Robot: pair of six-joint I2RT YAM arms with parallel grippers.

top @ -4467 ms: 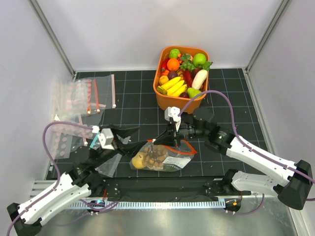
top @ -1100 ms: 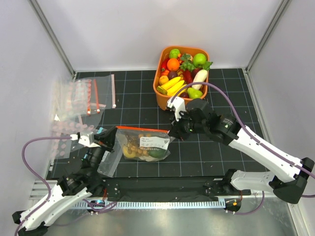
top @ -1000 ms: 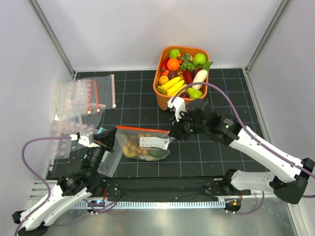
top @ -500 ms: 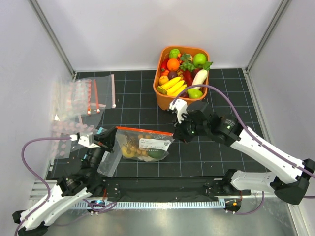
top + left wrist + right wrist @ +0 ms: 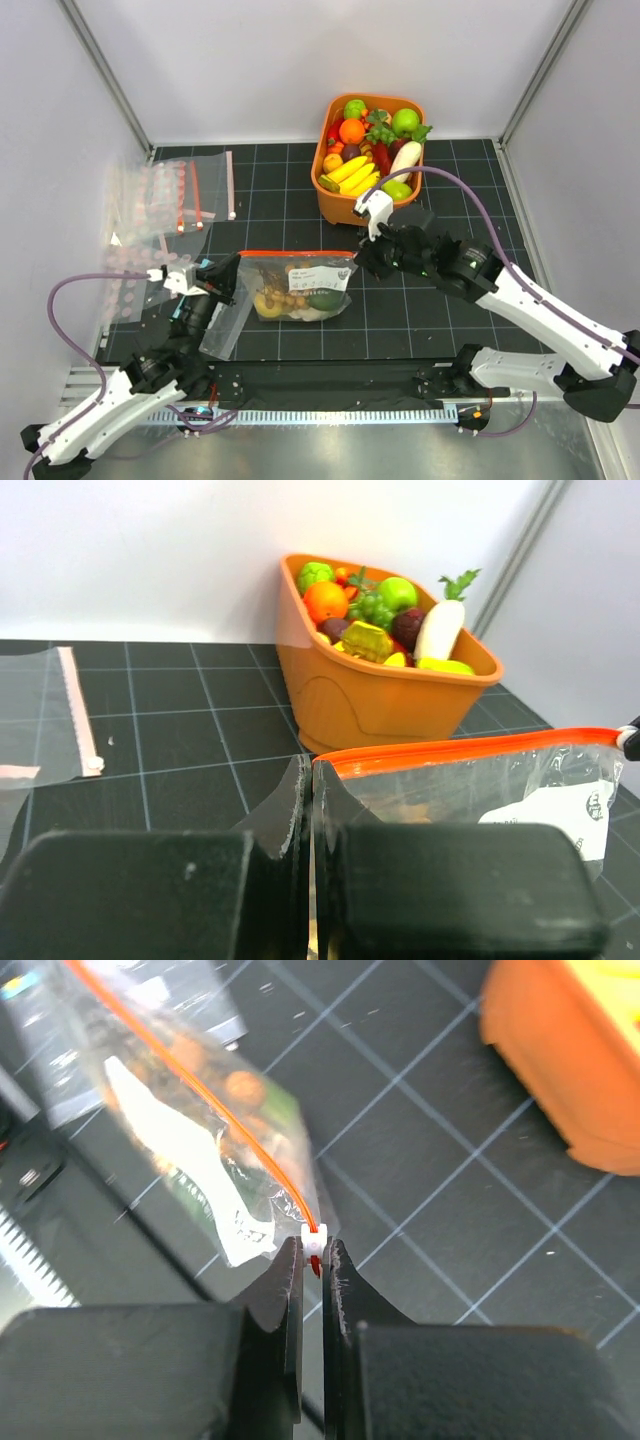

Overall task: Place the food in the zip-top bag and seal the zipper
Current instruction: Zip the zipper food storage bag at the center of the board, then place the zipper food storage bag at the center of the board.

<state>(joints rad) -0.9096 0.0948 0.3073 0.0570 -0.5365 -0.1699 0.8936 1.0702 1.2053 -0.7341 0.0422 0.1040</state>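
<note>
Well, from above, the clear plastic zip-top bag (image 5: 262, 278) hangs stretched between the two arms near the middle of the black gridded mat (image 5: 270, 190). Its long axis runs left to right. The thin red-orange zipper strip (image 5: 295, 254) sits along the far top edge, so the mouth points away from the arm bases. The small plastic toy food (image 5: 298, 299) is bunched inside at the near, lower side. The left claw (image 5: 222, 279) pinches the bag's left corner and the right claw (image 5: 362, 258) pinches the right end of the strip. The orange plastic basket (image 5: 338, 203) of toy produce stands just beyond the right claw.

Half a second ago the strip sloped down toward the right. Now it lies level and taut, and the right claw has moved right and farther from the bases.

In the left wrist view, the black fingers are closed flat on the bag's corner, and the strip runs off to the right above a white rectangular label (image 5: 555, 816).

In the right wrist view, the fingers are clamped on a small white tab (image 5: 315, 1241) at the strip's end, and the bag trails away to the upper left.
</note>
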